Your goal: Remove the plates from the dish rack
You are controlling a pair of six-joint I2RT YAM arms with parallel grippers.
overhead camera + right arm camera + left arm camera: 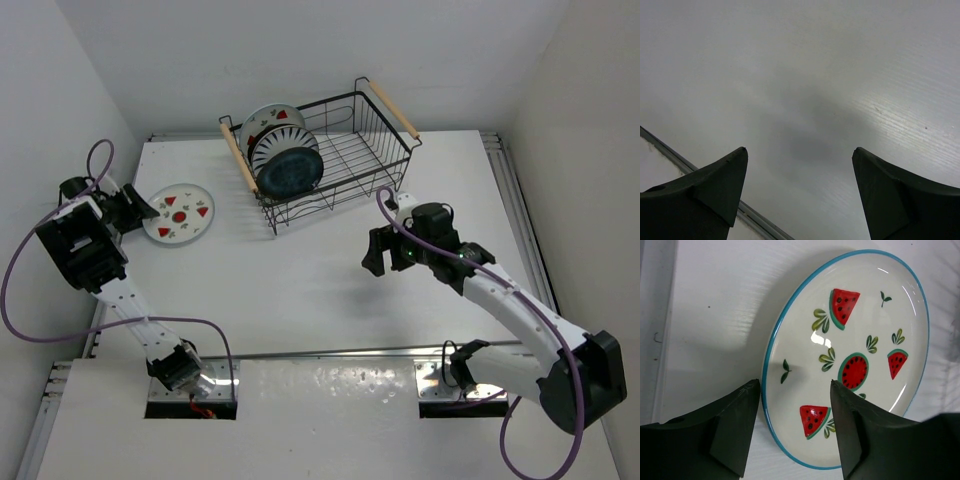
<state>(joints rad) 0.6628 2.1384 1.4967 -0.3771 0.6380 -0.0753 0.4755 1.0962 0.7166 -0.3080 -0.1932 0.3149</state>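
A white plate with red watermelon motifs and a blue rim (180, 213) lies flat on the table at the left; it fills the left wrist view (850, 350). My left gripper (140, 207) (794, 386) is open just left of it, with its fingers spread above the plate's near rim and holding nothing. The black wire dish rack (350, 150) stands at the back centre. In its left end stand a white fruit-motif plate (270, 120), a striped plate (280, 143) and a dark blue plate (290, 170). My right gripper (377, 250) (800, 150) is open and empty over bare table, in front of the rack.
The rack's wooden handles (395, 108) stick out at both ends. A metal strip (755, 220) runs along the table's near edge. White walls close in on the left, back and right. Purple cables (100, 160) loop off both arms.
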